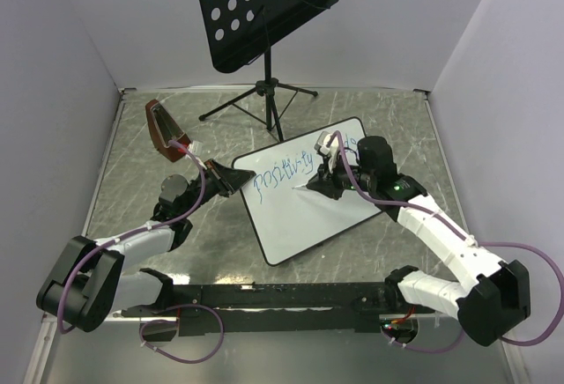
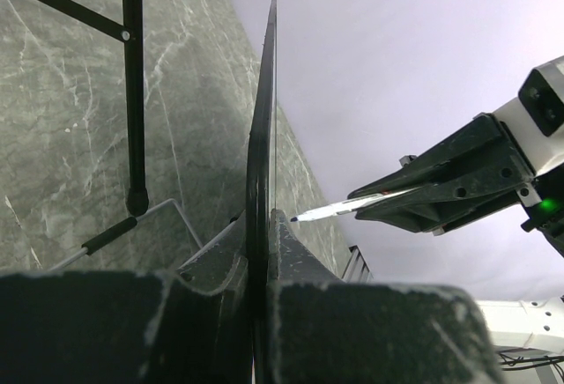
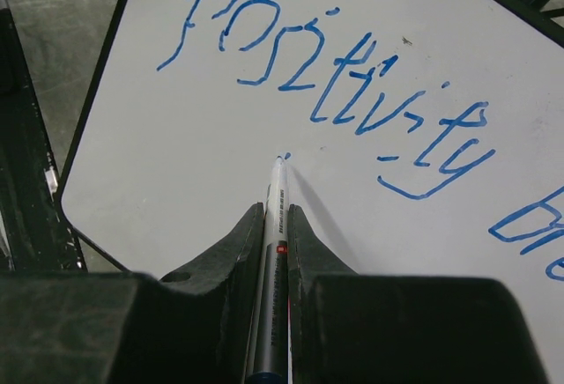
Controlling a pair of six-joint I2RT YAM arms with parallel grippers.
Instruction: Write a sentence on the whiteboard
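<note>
The sentence (image 3: 339, 80) is partly written: "Positivity" is complete in blue across the upper part of the whiteboard (image 1: 300, 221), and a second word beginning "bre" runs off the right wrist view, so its ending cannot be read. The space below is bare, so roughly the second line looks left to write.

The whiteboard sits mid-table (image 1: 132, 190), its long axis running from near-left to far-right, and the writing follows that line. The left gripper (image 2: 262, 225) is clamped on the board's left edge. The right gripper (image 3: 276, 212) is closed around a marker (image 3: 275, 252), whose tip points at the board just under the first word; contact cannot be judged. The music stand (image 1: 264, 5) stands behind.
</note>
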